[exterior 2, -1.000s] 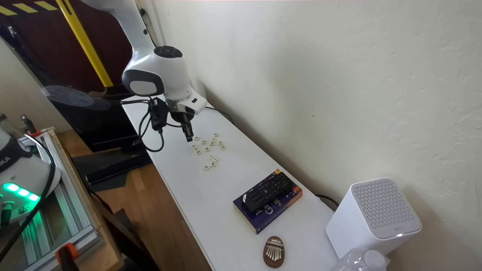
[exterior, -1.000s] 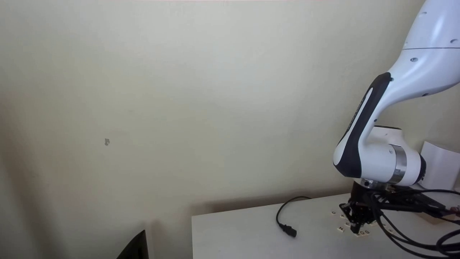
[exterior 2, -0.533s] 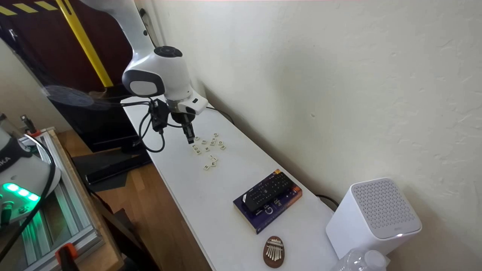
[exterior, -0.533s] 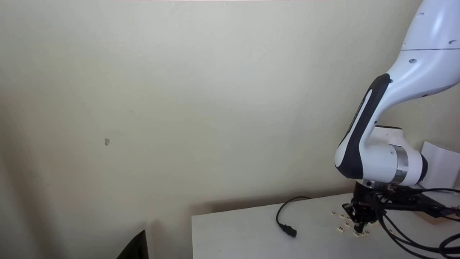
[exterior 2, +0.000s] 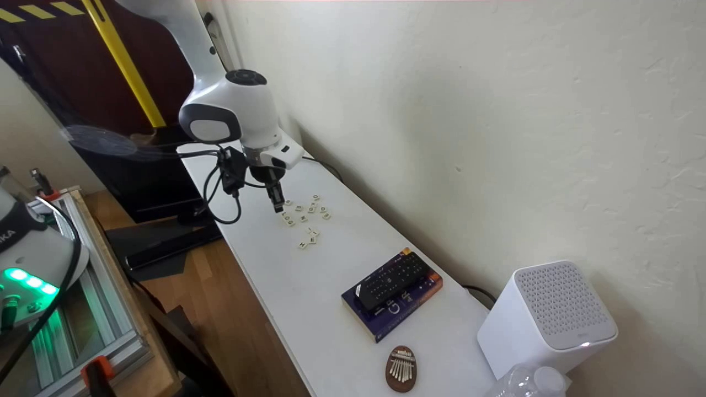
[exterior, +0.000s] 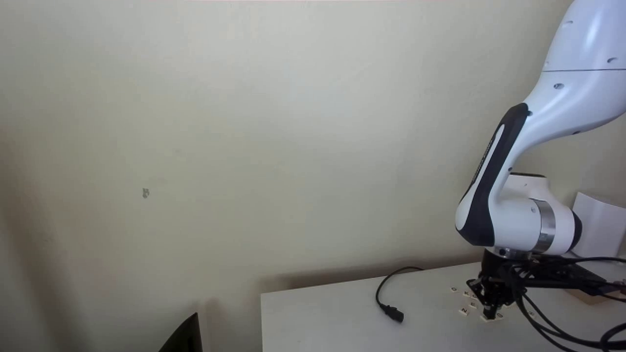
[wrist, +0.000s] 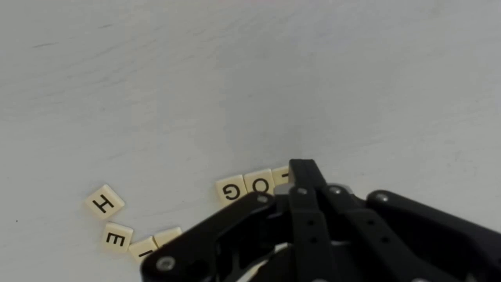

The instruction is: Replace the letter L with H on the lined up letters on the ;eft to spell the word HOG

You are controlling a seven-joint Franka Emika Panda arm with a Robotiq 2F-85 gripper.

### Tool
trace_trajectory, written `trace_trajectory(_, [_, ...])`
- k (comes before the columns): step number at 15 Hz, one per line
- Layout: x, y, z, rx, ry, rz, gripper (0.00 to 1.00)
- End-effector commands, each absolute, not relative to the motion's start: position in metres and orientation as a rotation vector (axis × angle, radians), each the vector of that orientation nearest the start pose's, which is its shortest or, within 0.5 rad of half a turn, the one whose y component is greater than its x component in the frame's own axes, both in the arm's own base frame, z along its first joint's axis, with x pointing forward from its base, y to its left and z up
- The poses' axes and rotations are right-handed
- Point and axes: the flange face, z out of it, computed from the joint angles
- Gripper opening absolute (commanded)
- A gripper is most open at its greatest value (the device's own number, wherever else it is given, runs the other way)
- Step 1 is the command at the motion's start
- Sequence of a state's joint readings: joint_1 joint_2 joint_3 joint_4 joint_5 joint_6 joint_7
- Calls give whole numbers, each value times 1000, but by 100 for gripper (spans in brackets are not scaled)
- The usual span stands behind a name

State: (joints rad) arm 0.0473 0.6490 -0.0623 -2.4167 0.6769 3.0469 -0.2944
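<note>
Near three aligned tiles (wrist: pixel 259 182), one closed end effector (wrist: pixel 301 162), one H tile (wrist: pixel 104 201)

In an exterior view, a pale wall (exterior 2: pixel 474 138) spans twelve to three o'clock; a white table (exterior 2: pixel 322 286) runs from ten to six; wooden floor (exterior 2: pixel 234 320) shows at seven, a yellow bar (exterior 2: pixel 124 60) at ten.
</note>
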Motion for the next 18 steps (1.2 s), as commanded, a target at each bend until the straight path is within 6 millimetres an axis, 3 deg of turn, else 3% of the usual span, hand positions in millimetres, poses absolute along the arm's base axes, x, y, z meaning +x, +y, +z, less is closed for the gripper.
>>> trace_trajectory(1, [441, -61, 44, -3067, 563, 31, 0])
trace_trajectory(18, [454, -59, 27, -3031, 563, 83, 0])
